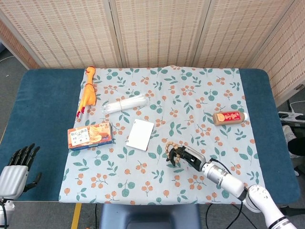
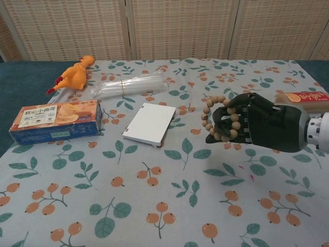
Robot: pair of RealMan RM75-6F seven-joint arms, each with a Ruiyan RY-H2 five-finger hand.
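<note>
My right hand (image 2: 257, 123) (image 1: 187, 156) hovers over the flowered cloth near the table's front, its black fingers curled around a loop of wooden beads (image 2: 213, 119) (image 1: 169, 151). The beads hang lifted off the cloth, looped over the fingers. A white notebook (image 2: 150, 123) (image 1: 141, 134) lies flat just left of that hand. My left hand (image 1: 18, 168) is held raised at the front left corner of the table with its fingers apart and nothing in it; only the head view shows it.
A biscuit box (image 2: 55, 119) (image 1: 90, 135) lies at the left. Behind it are an orange rubber chicken (image 2: 75, 73) (image 1: 88, 93) and a clear bundle of straws (image 2: 129, 84) (image 1: 126, 103). A red-labelled tube (image 1: 229, 117) (image 2: 302, 97) lies at the right.
</note>
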